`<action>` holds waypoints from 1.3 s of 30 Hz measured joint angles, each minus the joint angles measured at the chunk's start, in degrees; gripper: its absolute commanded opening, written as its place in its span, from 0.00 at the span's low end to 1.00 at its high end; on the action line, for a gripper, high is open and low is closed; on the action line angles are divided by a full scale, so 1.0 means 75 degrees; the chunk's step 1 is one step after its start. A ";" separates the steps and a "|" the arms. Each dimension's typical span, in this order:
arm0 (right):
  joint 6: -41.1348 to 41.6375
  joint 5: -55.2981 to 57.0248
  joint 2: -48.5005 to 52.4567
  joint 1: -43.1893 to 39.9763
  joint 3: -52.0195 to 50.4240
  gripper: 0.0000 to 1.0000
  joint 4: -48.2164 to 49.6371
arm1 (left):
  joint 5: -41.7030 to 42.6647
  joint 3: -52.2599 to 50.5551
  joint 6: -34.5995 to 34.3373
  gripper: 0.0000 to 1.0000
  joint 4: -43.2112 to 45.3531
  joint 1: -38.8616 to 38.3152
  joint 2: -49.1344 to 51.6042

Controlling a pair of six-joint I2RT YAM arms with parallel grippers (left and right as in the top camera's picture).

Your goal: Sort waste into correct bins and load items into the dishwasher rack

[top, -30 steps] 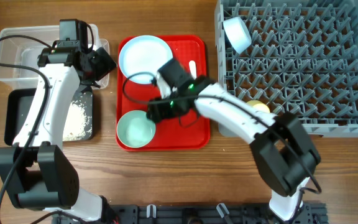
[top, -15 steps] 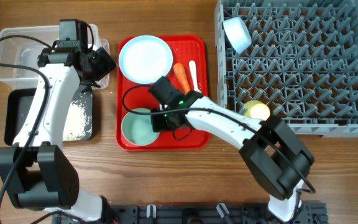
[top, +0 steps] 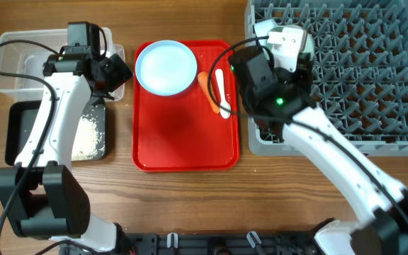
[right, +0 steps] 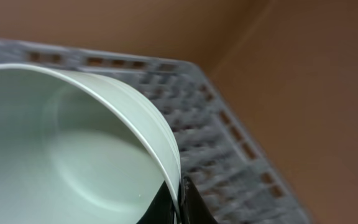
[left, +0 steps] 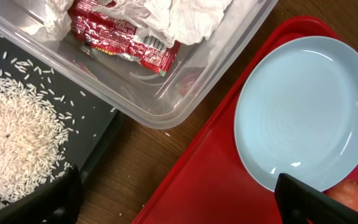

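Observation:
My right gripper (top: pixel 280 48) is shut on the rim of the pale green bowl (top: pixel 293 38), which it holds tilted over the far left corner of the grey dishwasher rack (top: pixel 360 78). In the right wrist view the bowl (right: pixel 73 155) fills the left side, its rim pinched between my black fingertips (right: pixel 194 202). My left gripper (left: pixel 179 205) hangs open and empty over the gap between the clear tub (left: pixel 166 106) and the red tray (left: pixel 229 180). Wrapper scraps (left: pixel 135 28) lie in the tub. Rice (left: pixel 17 130) lies in the black tray (top: pixel 20 120). The blue plate (top: pixel 166 66), carrot (top: pixel 207 91) and white spoon (top: pixel 222 92) rest on the red tray.
An edge of the pale blue bowl (top: pixel 261 27) shows in the rack beside the green one. The red tray (top: pixel 183 134) has a bare near half. The left arm (top: pixel 55 113) reaches over the black tray. Wooden table surrounds everything.
My right gripper shut on the green bowl at the red tray's near left, lifted it and carried it right to the rack's far left corner. The left arm has stayed still.

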 measured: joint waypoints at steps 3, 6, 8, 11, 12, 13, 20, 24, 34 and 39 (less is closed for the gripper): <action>-0.1612 0.0449 0.1043 -0.0516 -0.0006 0.04 0.0664 | -0.0003 0.0000 0.0000 1.00 -0.0003 0.0000 0.0000; -0.2975 0.0784 0.1842 -0.0638 -0.0009 0.04 0.1154 | -0.0003 0.0000 0.0000 1.00 0.0000 0.0000 0.0000; -0.3255 0.0836 0.2037 -0.0629 -0.0009 0.04 0.1029 | 0.0000 0.0000 0.0000 1.00 0.0000 0.0000 0.0000; -0.3448 0.0871 0.2145 -0.0603 -0.0006 0.04 0.0493 | 0.0000 0.0000 0.0000 1.00 0.0000 0.0000 0.0000; -0.3448 0.0839 0.2145 -0.0545 0.0000 0.04 0.0356 | -0.0003 0.0000 0.0000 1.00 0.0000 0.0000 0.0000; -0.3448 0.0758 0.2145 -0.0428 0.0015 0.04 0.0184 | -0.0003 0.0000 -0.0003 1.00 -0.0003 0.0000 0.0000; -0.3608 -0.0662 0.2171 0.1253 0.0020 1.00 -0.0280 | -0.0003 0.0000 -0.0003 1.00 0.0000 0.0000 0.0000; -0.3631 -0.1276 0.2203 0.1880 0.0020 1.00 -0.0216 | 0.0000 0.0000 -0.0003 1.00 0.0000 0.0000 0.0000; -0.2999 -0.8836 0.0729 0.1865 0.0892 1.00 -0.0099 | 0.0000 0.0000 0.0000 1.00 0.0000 0.0000 0.0000; -0.2133 -1.0739 0.0708 0.1877 0.0895 0.93 -0.0248 | 0.0000 0.0000 -0.0003 1.00 0.0003 0.0000 0.0000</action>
